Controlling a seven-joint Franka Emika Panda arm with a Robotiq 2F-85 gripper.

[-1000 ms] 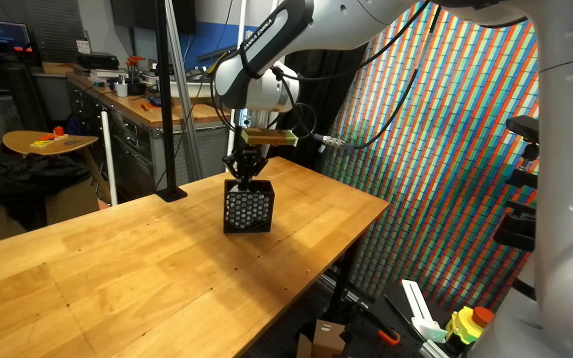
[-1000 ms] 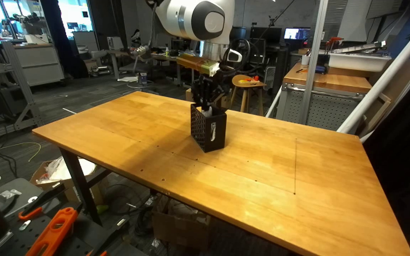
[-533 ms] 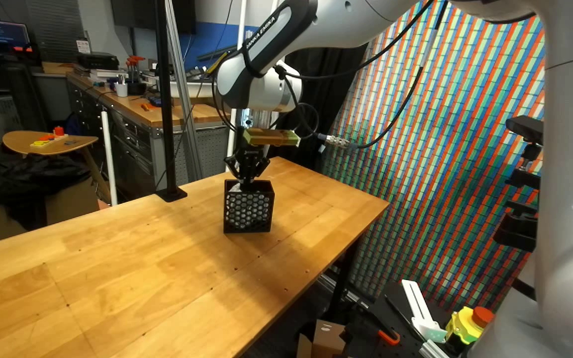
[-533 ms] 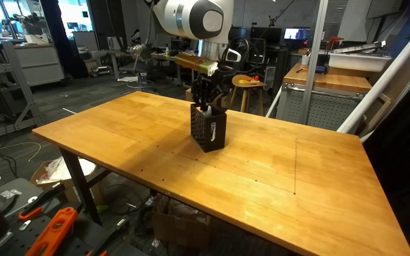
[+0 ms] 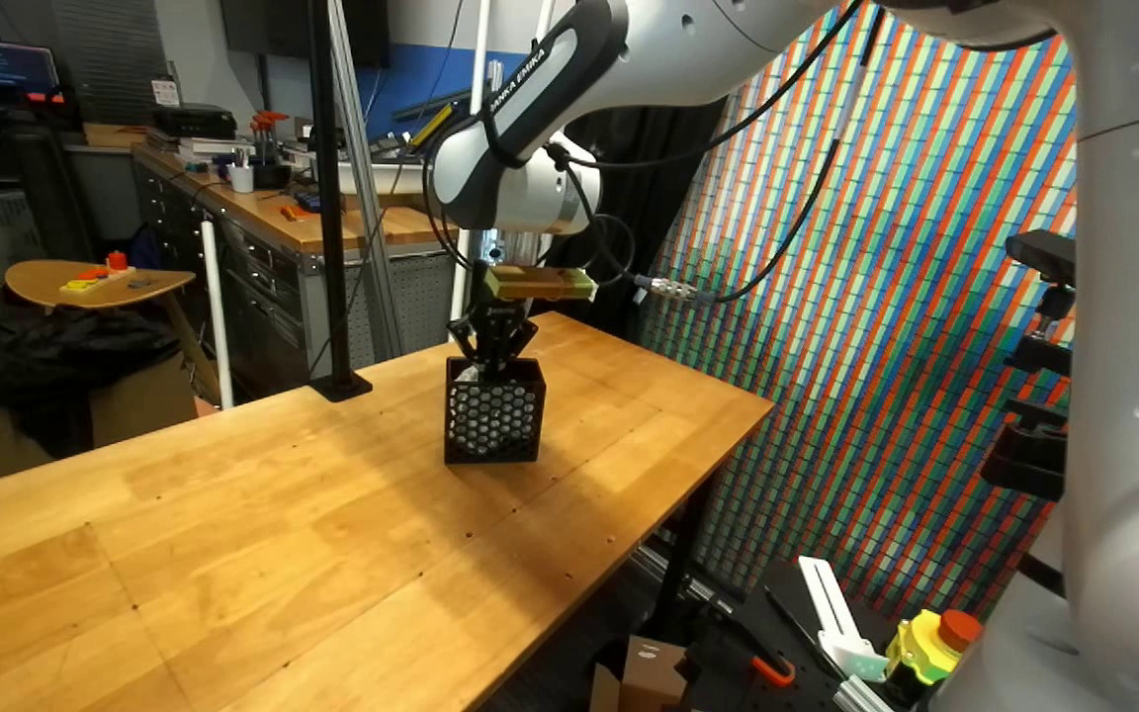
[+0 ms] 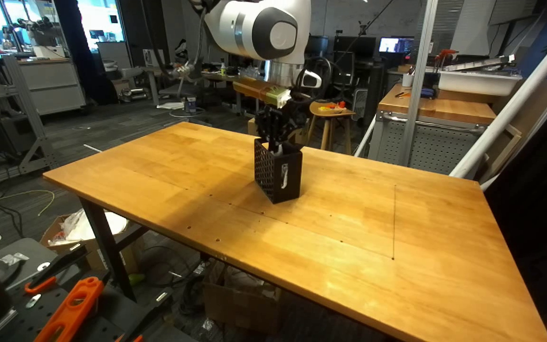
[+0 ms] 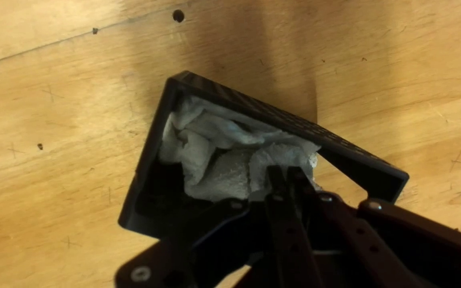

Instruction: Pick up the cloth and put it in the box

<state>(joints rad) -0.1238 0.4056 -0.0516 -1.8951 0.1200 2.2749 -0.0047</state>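
Note:
The box is a small black open-topped bin with honeycomb mesh sides; it stands upright on the table in both exterior views [image 5: 492, 456] [image 6: 293, 183]. The cloth is greyish white and crumpled; in the wrist view [image 7: 230, 172] it lies bunched inside the box [image 7: 262, 114]. A bit of the cloth shows at the box's top in both exterior views [image 5: 469, 375] [image 6: 279, 150]. My gripper [image 7: 285, 170] points down into the box, its fingertips close together with a fold of cloth seemingly pinched between them. In the exterior views the fingertips are hidden by the box walls.
The wooden table [image 5: 263, 534] carries the box. A black post [image 5: 332, 297] stands clamped at a table edge. A workbench [image 6: 444, 107] and a stool [image 6: 331, 111] stand beyond the table. A striped curtain [image 5: 886, 326] hangs beside the arm.
My gripper has shifted slightly sideways and moved down a little, deeper into the box. Less of the cloth shows above the rim. The box has not moved.

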